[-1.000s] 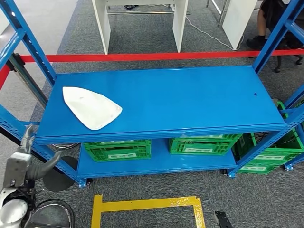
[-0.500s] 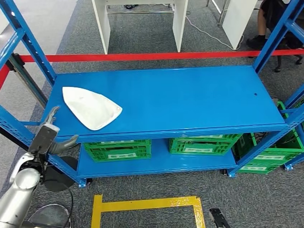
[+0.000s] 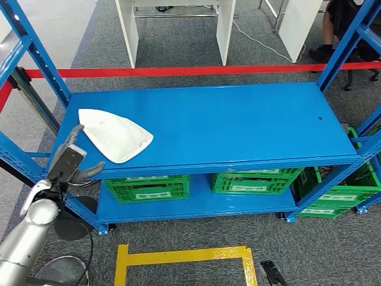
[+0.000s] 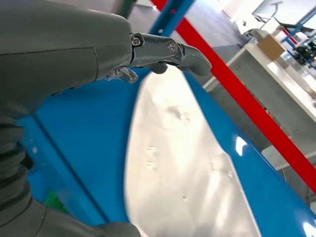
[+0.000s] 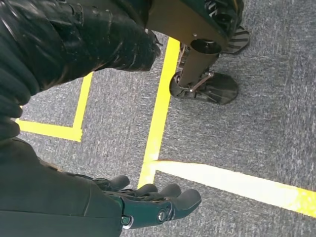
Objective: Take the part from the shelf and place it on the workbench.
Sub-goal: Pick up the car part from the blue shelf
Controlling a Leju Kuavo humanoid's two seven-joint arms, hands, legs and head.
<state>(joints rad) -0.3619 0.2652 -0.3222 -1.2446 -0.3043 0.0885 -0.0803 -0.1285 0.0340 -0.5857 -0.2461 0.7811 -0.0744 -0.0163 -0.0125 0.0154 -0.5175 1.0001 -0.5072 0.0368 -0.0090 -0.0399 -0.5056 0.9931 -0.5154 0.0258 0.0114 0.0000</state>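
Note:
The part (image 3: 115, 135) is a flat white piece shaped like a rounded triangle, lying on the left end of the blue shelf's top deck (image 3: 233, 122). My left hand (image 3: 72, 159) hovers at the shelf's front left edge, just short of the part's near corner, fingers spread and holding nothing. The left wrist view has the part (image 4: 178, 163) close ahead, with my left hand (image 4: 149, 54) stretched out above it. My right hand (image 5: 149, 205) hangs low over the carpet with its fingers apart and nothing in them.
Green crates (image 3: 148, 187) sit on the lower deck (image 3: 200, 199). Blue uprights (image 3: 43, 56) frame the shelf at both ends, and a red barrier tape (image 3: 189, 71) runs behind it. White table legs (image 3: 128, 33) stand beyond. Yellow floor tape (image 3: 184, 256) marks the carpet below.
My left hand has risen from beside the shelf's lower left corner up to the top deck's front edge, closing in on the part. The part has not moved.

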